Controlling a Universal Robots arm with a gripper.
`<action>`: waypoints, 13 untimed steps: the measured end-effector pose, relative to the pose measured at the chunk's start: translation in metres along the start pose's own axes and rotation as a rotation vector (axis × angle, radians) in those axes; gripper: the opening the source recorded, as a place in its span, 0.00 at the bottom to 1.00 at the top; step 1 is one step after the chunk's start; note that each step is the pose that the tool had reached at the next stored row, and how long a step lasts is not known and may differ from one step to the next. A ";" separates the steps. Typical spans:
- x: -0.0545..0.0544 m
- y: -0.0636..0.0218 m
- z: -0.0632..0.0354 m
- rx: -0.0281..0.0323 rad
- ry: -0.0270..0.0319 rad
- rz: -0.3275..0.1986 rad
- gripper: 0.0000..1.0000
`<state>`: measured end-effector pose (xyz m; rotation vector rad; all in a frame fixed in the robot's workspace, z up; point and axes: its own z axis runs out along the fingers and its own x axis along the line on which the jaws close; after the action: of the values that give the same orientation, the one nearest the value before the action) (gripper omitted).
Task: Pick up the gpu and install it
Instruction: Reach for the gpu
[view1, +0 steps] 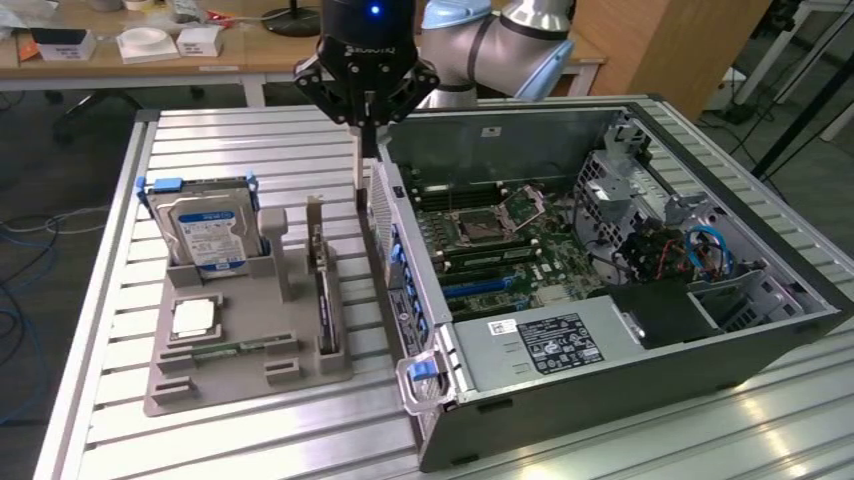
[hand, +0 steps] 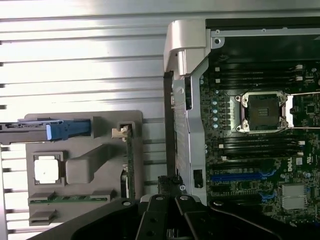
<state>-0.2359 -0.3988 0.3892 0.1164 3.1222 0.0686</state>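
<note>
End effector (view1: 364, 128), fingers pressed together and pinching nothing, hanging above the gap between the parts tray and the open computer case; slatted metal surface (view1: 227, 140) carrying both; computer case (view1: 747, 360) lying on its side at the exterior view's right, motherboard exposed, blue expansion slots (view1: 481, 288) vacant; grey parts tray (view1: 240, 385) just beside the case wall; hard drive (view1: 203, 235) upright at the tray's far corner; gpu (view1: 326, 305) standing on edge in the tray slot nearest the case, bracket end toward the arm, apart from the end effector; memory stick (view1: 238, 350) lying flat near the tray's front. Step in hand, as judged: approach for the pick, the card not yet grasped. A grasp here would call for the fingers spread first, then lined up across the card's thin upper edge, clear of the case wall close alongside.
</note>
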 end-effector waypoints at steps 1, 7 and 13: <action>0.002 -0.0001 0.0000 0.0000 0.0000 0.000 0.11; 0.012 -0.0009 0.0001 0.0001 0.0006 0.000 0.11; 0.021 -0.0016 0.0003 0.0001 0.0011 0.000 0.11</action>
<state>-0.2575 -0.3988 0.3886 0.1163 3.1233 0.0685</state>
